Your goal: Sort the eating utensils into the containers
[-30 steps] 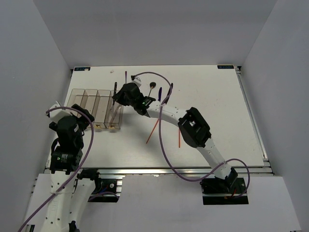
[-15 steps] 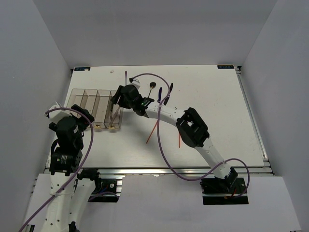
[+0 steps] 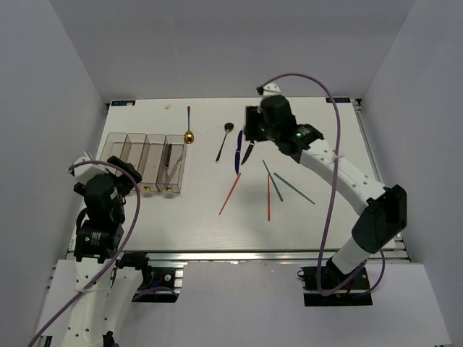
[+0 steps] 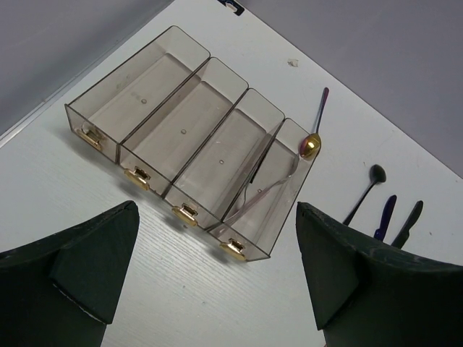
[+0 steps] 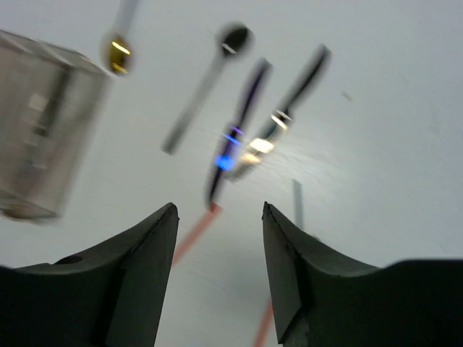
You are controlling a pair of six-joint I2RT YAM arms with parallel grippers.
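The four joined smoky-brown containers (image 3: 134, 150) stand at the left, also in the left wrist view (image 4: 181, 130). Forks (image 3: 172, 163) (image 4: 269, 189) lie in the rightmost bin. The gold-bowled purple spoon (image 3: 189, 134) (image 5: 116, 50) lies just beyond that bin. The black spoon (image 3: 223, 141) (image 5: 210, 83), blue knife (image 3: 239, 148) (image 5: 239, 134) and black knife (image 3: 248, 152) (image 5: 293, 101) lie side by side mid-table. Orange chopsticks (image 3: 230, 194) and teal chopsticks (image 3: 293, 188) lie nearer. My right gripper (image 3: 252, 134) (image 5: 219, 213) hovers open and empty above the knives. My left gripper (image 3: 119, 172) (image 4: 217, 289) is open and empty near the bins' front ends.
A second orange chopstick (image 3: 268, 199) lies beside the teal pair. Grey walls close in the white table (image 3: 325, 159) on three sides. The right arm's purple cable (image 3: 329, 94) loops over the back right.
My right gripper has left the rightmost bin and swung right, now open over the knives; that whole arm has shifted to the right side. The left arm has not moved.
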